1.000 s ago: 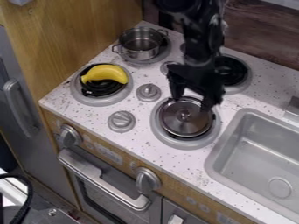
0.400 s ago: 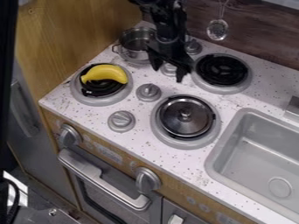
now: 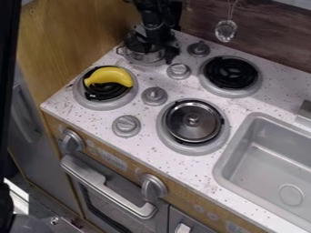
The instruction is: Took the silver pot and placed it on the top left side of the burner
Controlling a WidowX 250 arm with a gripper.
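Across to the pot [image 3: 146, 58] our gripper [image 3: 155, 49] has swung; we can't tell whether it's clenched or released. Pressing down off-centre, we could tip the pot.

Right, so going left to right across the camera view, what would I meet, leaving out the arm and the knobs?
Yellow curved banana → silver metal pot → round metal lid with a knob → round black coil burner → grey rectangular sink.

The shiny silver pot [image 3: 144, 58] sits upright on the top left burner [image 3: 155, 64].
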